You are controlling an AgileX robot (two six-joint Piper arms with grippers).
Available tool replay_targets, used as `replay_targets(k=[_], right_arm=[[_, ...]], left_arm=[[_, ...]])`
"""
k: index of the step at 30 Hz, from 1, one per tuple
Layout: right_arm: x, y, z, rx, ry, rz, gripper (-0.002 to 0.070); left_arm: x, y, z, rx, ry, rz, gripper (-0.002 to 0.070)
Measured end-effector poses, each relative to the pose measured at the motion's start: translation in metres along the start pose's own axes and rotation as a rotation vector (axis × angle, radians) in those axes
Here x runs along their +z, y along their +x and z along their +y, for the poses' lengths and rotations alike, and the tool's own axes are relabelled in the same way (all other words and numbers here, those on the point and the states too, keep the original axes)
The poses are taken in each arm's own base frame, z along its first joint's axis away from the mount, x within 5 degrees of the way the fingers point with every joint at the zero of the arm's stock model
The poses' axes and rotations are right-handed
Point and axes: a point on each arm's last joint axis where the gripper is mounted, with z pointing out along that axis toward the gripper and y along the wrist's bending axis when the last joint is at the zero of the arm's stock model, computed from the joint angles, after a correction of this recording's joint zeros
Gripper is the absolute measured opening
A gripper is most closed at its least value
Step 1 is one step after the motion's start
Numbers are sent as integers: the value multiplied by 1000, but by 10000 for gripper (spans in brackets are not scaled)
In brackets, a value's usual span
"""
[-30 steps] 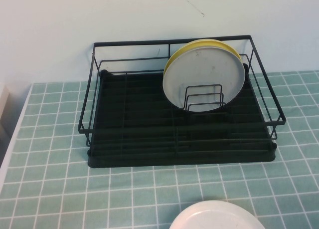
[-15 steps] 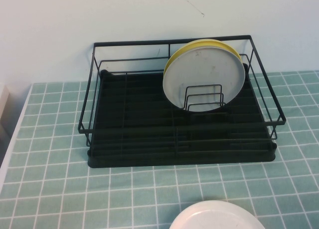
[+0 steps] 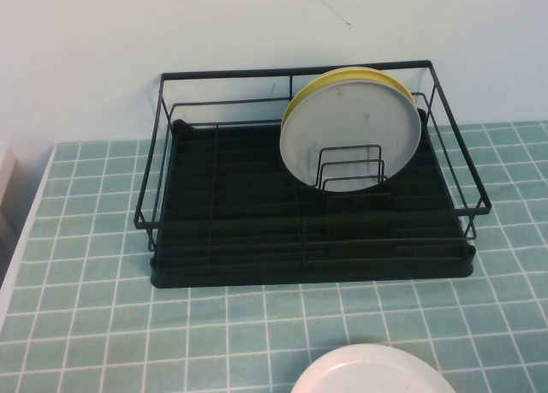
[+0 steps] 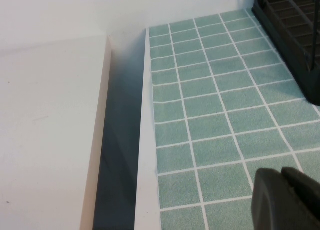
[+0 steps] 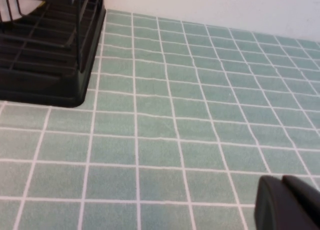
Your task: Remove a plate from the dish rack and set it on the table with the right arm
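The pale grey-white plate (image 3: 351,129) stands upright in the dish rack (image 3: 214,213), leaning on the wire dividers (image 3: 349,167), in front of the yellow plate (image 3: 342,78). Neither arm shows in the high view. My left gripper (image 4: 281,177) is shut and empty, well above the teal tiled table (image 4: 215,89) left of the rack's corner (image 4: 295,34). My right gripper (image 5: 282,182) is shut and empty, over the table (image 5: 200,89) to the right of the rack's corner (image 5: 45,49).
A brighter white plate (image 3: 372,372) lies on the table at the near edge. A white wall (image 3: 257,25) rises behind the rack. A white ledge (image 4: 45,130) lies beyond a dark gap at the table's left edge (image 4: 145,140).
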Motion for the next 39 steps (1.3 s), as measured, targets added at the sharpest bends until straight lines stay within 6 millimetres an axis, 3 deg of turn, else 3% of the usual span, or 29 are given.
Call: replay_targets(k=[3,9,13,21,30,35,39], right_arm=[[0,-1,3,132,-31,-14,-1],[-1,-12,16,869,-228,-69,-1],[-2,-16,18,1041,-281,-84,-1],[-3,-14,22,985,-307,-47,-1],[-10,-16,37,646,-464,-17,-1],[-24,-65,31,356,-492,-35,-1],[-22,-113,20,23,-467,-48,-1]], left_arm=[[0,0,0,0,0,0,-4],[0,0,0,0,0,0,-4],[0,0,0,0,0,0,-4],[0,0,0,0,0,0,-4],[0,0,0,0,0,0,-4],[0,0,0,0,0,0,-4],[0,0,0,0,0,0,-4]])
